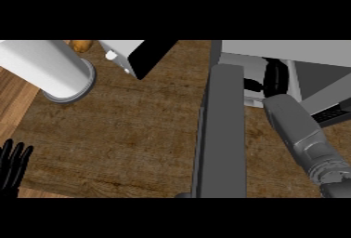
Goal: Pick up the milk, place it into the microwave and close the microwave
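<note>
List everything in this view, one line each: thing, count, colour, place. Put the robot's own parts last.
Counter: one, brown wood grain, fills most of the view.
Microwave: one, light grey, upper right; its interior faces the view.
Microwave door: one, dark grey, open, seen edge-on, running from the upper centre down to the lower edge.
Cylinder: one, white with a grey base rim, upper left; what it is cannot be told.
White object with a black panel: one, top centre, cut off by the edge.
Orange-brown item: one, top left, mostly hidden.
Milk: not visible.
Left hand: one, black, lower left edge, fingers up, resting.
Right hand: one, black, reaching inside the microwave; grey forearm comes from the lower right.
</note>
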`<state>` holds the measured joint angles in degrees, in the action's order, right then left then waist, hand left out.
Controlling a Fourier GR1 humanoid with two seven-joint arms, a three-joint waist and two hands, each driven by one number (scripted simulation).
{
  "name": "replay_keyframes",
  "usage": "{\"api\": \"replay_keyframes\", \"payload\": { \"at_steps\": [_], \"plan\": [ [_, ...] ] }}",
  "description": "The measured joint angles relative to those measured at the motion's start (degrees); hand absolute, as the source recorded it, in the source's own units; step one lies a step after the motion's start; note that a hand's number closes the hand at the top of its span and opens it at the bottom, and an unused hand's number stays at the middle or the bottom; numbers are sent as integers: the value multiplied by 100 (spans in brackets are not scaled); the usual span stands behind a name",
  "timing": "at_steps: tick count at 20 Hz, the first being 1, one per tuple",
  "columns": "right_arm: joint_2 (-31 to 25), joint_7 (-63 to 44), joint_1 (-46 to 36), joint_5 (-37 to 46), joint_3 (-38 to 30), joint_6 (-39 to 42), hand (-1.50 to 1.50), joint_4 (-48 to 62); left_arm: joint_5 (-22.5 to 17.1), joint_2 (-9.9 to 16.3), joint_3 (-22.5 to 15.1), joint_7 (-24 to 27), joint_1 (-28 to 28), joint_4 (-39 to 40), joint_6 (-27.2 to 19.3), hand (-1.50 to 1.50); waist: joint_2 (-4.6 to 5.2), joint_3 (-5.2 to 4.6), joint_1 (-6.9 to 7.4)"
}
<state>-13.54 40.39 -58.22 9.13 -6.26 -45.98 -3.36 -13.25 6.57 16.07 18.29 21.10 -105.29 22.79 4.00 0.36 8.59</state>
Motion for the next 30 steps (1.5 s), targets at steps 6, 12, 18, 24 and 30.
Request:
{"api": "replay_keyframes", "payload": {
  "at_steps": [6,12,18,24,30],
  "plan": [
    [145,-11,-45,88,63,-103,-150,-37,36,37,7,38,-153,156,7,-150,-5,-2,6],
    [253,-34,-58,162,115,-85,-150,1,93,49,2,87,-223,268,14,-150,-27,-4,-19],
    [308,-66,-109,173,108,-23,-150,-3,142,13,-20,158,-263,358,11,-150,-59,-6,-70],
    [327,43,-5,109,25,124,-150,-79,156,-16,1,229,-176,333,25,-150,-104,-6,-150],
    [332,244,159,28,-74,395,-150,-146,266,-122,-21,372,-20,240,-14,-150,-155,-8,-255]
  ]
}}
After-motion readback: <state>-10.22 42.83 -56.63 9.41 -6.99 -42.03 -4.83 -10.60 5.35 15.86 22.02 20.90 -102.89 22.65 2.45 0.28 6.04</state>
